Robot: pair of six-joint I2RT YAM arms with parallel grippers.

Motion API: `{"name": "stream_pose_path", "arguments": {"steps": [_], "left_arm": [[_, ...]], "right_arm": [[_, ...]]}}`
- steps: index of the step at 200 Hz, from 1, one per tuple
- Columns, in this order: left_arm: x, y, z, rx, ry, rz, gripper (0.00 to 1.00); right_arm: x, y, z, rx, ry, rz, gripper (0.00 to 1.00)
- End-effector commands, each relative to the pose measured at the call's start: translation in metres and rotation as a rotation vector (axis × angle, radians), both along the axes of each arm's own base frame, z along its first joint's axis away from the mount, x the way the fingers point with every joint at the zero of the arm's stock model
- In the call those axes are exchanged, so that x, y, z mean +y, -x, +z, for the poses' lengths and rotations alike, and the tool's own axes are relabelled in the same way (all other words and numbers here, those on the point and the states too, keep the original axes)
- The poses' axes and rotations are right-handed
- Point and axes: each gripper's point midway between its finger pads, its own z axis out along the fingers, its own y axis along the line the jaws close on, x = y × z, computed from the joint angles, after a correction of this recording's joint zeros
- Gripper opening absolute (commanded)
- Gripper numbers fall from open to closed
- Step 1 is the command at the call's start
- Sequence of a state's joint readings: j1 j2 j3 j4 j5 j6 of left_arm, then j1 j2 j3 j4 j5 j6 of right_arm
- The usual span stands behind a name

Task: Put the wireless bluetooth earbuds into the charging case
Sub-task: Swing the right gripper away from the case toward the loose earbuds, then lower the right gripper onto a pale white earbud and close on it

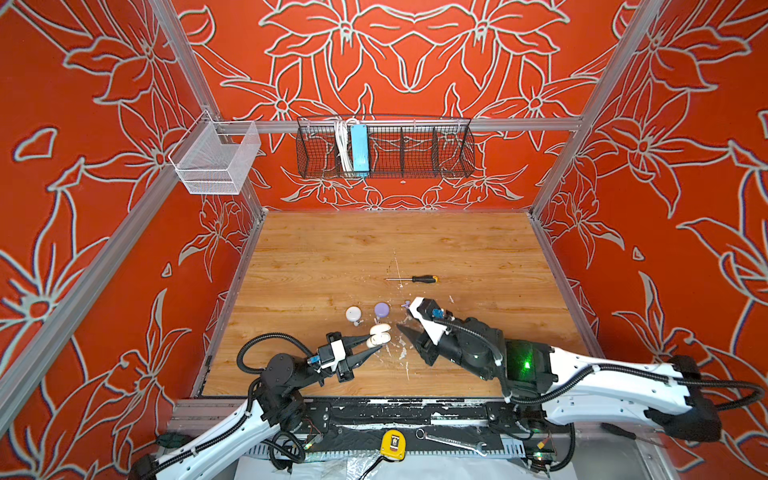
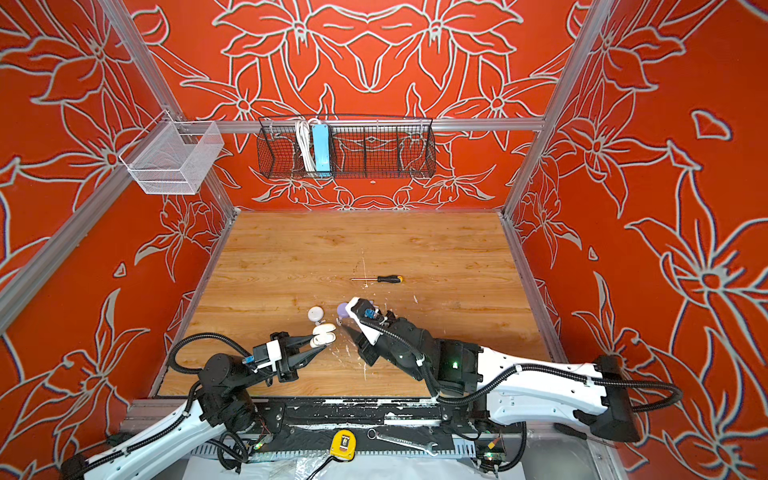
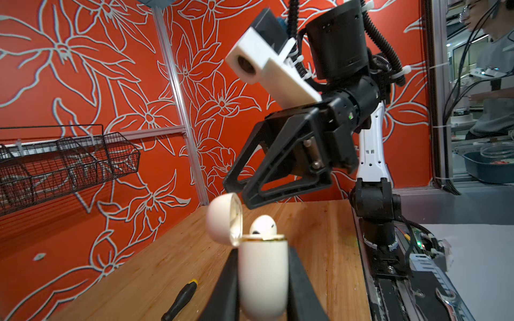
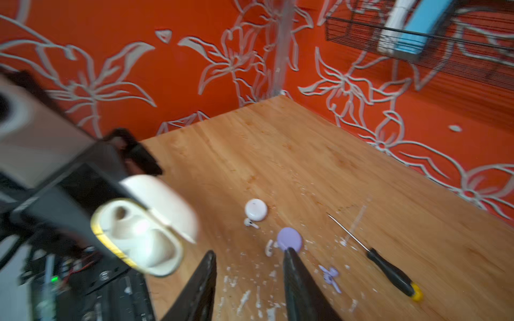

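My left gripper [image 1: 375,343] [image 3: 262,289] is shut on the cream charging case [image 1: 379,335] [image 2: 323,334] [image 3: 262,272] and holds it upright. The lid [image 3: 224,219] is swung open. One white earbud [image 3: 262,226] sits in the case with its head sticking out. In the right wrist view a socket of the case [image 4: 139,230] beside it looks empty. My right gripper [image 1: 403,318] [image 4: 249,253] hovers open and empty just right of the case. On the table lie a white earbud [image 4: 250,223], another [image 4: 269,248], and lilac earbuds [image 4: 329,273].
A round white case [image 1: 353,313] and a round lilac case [image 1: 381,309] lie shut behind the grippers. A black screwdriver [image 1: 415,279] lies farther back. White paint flecks dot the wood. A black wire basket [image 1: 384,145] and a white mesh basket [image 1: 216,160] hang on the walls.
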State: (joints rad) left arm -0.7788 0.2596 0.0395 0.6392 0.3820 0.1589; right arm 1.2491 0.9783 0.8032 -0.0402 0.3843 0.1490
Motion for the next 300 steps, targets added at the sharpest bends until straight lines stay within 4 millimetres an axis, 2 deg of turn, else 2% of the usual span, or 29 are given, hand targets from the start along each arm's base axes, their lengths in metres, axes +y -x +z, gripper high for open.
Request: {"name": "stream_pose_path", "arguments": {"steps": [1, 28, 61, 98, 133, 150, 192, 278, 300], "left_arm": [[0.007, -0.003, 0.014, -0.016, 0.047, 0.041, 0.00], [0.013, -0.012, 0.014, 0.007, 0.056, 0.099, 0.00], [0.021, -0.021, 0.012, 0.027, 0.077, 0.169, 0.00], [0.020, -0.021, 0.013, 0.027, 0.075, 0.161, 0.00], [0.020, -0.019, 0.014, 0.024, 0.080, 0.153, 0.00], [0.022, -0.019, 0.015, 0.022, 0.087, 0.157, 0.00], [0.023, -0.018, 0.016, 0.020, 0.095, 0.156, 0.00], [0.023, -0.015, 0.018, 0.016, 0.102, 0.143, 0.00], [0.023, -0.015, 0.019, 0.013, 0.105, 0.144, 0.00]], "right_arm": [[-0.036, -0.049, -0.031, 0.178, -0.014, -0.257, 0.41], [-0.056, -0.085, -0.090, 0.395, 0.035, -0.411, 0.42], [-0.041, -0.100, -0.155, 0.599, 0.124, -0.421, 0.43], [-0.029, -0.114, -0.197, 0.677, 0.247, -0.480, 0.52], [-0.019, -0.126, -0.215, 0.709, 0.305, -0.522, 0.55], [-0.019, -0.127, -0.224, 0.714, 0.336, -0.543, 0.59], [-0.024, -0.122, -0.238, 0.696, 0.425, -0.593, 0.59], [-0.039, -0.114, -0.252, 0.671, 0.528, -0.649, 0.60], [-0.042, -0.112, -0.250, 0.659, 0.542, -0.661, 0.59]]}}
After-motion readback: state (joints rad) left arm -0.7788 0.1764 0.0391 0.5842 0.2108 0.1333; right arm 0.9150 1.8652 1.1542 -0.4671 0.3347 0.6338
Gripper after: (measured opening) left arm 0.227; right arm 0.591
